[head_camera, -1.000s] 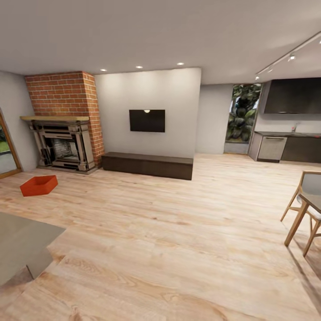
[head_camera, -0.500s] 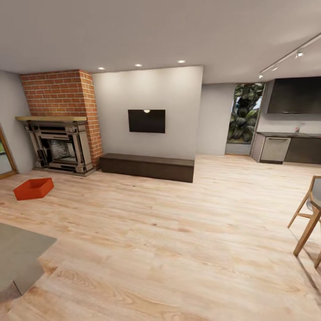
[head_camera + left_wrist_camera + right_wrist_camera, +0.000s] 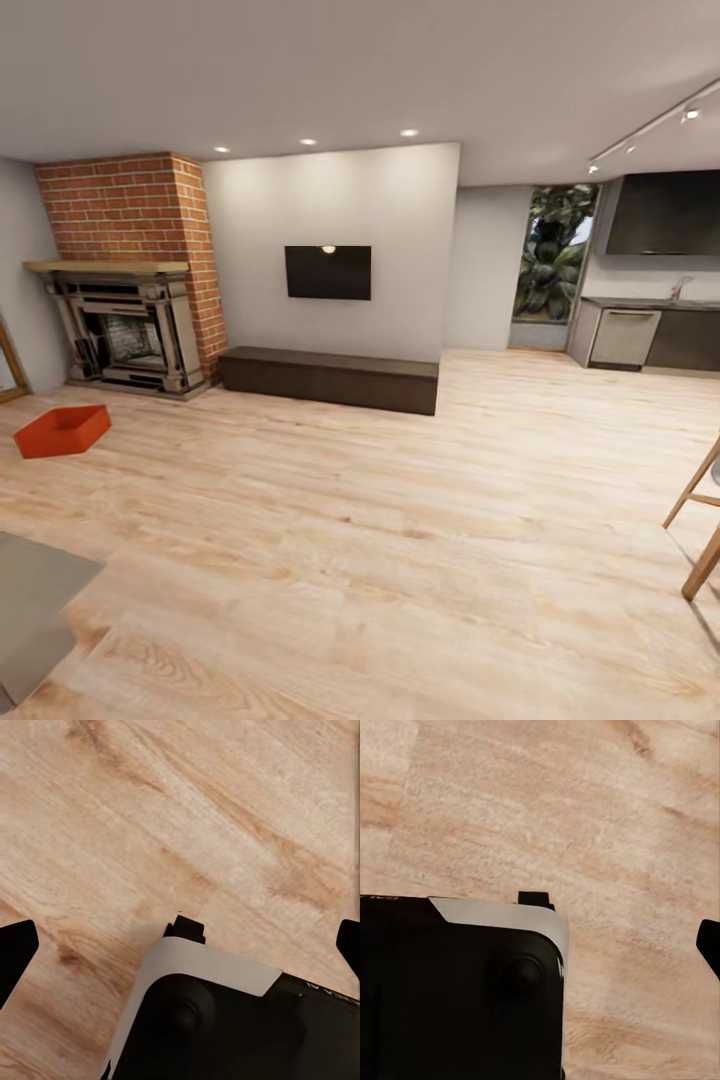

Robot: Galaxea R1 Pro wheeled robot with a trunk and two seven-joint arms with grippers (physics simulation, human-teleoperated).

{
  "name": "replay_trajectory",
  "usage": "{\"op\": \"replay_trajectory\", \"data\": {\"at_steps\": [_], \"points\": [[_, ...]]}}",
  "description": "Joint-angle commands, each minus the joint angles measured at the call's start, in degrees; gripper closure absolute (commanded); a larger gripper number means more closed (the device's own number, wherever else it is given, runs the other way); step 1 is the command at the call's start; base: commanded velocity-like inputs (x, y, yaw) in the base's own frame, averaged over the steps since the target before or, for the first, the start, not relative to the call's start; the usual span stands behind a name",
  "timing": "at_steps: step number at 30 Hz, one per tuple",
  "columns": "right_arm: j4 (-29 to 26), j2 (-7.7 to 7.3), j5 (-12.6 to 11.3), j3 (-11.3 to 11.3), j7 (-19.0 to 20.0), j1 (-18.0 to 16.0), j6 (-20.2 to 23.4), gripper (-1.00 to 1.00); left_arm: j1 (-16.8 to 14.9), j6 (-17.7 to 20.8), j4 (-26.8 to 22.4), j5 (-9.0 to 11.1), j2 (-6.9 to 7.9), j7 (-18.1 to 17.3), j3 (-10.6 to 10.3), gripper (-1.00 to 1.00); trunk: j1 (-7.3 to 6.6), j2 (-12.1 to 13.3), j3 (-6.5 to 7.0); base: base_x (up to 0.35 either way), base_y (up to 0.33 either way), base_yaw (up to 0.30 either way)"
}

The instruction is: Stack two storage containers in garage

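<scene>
One orange-red storage container (image 3: 62, 430) lies on the light wood plank floor (image 3: 400, 560) of the living room, far left in the head view, in front of the fireplace (image 3: 125, 325). The second container is out of view. In the left wrist view my left gripper (image 3: 181, 945) hangs open over the planks, its black fingertips (image 3: 15, 949) far apart with nothing between them. My right gripper (image 3: 540, 945) is also open and empty: one fingertip (image 3: 710, 945) shows at the picture's edge, while the other is hidden behind the robot's dark body (image 3: 457, 997).
A brick column (image 3: 125, 205) rises above the fireplace. A low dark bench (image 3: 328, 378) and a wall screen (image 3: 327, 272) stand at the back. A grey table corner (image 3: 35, 600) sits near left, a wooden chair leg (image 3: 700, 520) near right, kitchen cabinets (image 3: 650, 335) far right.
The whole head view has shifted: the camera moved, so the container, fireplace and grey table slid toward the picture's left and the chair toward its right. Nothing itself has moved.
</scene>
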Motion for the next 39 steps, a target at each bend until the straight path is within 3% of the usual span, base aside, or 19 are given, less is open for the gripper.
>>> {"op": "replay_trajectory", "data": {"at_steps": [1, 9, 23, 39], "points": [[0.17, 0.03, -0.56, 0.48, -0.02, -0.08, -0.33, -1.0, -0.04, -0.18, 0.04, 0.13, -0.03, 0.07, 0.2, -1.0, 0.04, -0.04, -0.07, 0.324, 0.0, 0.0], [0.19, -0.29, -0.71, 0.67, -0.31, -0.08, -0.73, -1.0, -0.04, -0.27, -0.01, 0.13, -0.42, 0.07, 0.17, -1.0, 0.04, -0.04, -0.07, 0.324, 0.0, 0.031], [0.19, -0.6, -1.09, 0.59, -0.54, -0.08, -0.91, -1.0, -0.04, -0.35, -0.04, 0.13, -0.57, 0.07, 0.18, -1.0, 0.04, -0.04, -0.07, 0.324, 0.0, 0.253], [0.17, -0.9, -0.56, 0.93, -0.54, -0.08, -0.69, -1.0, -0.04, -0.35, -0.03, 0.13, -0.5, 0.07, 0.19, -1.0, 0.04, -0.04, -0.07, 0.324, 0.0, 0.011]]}}
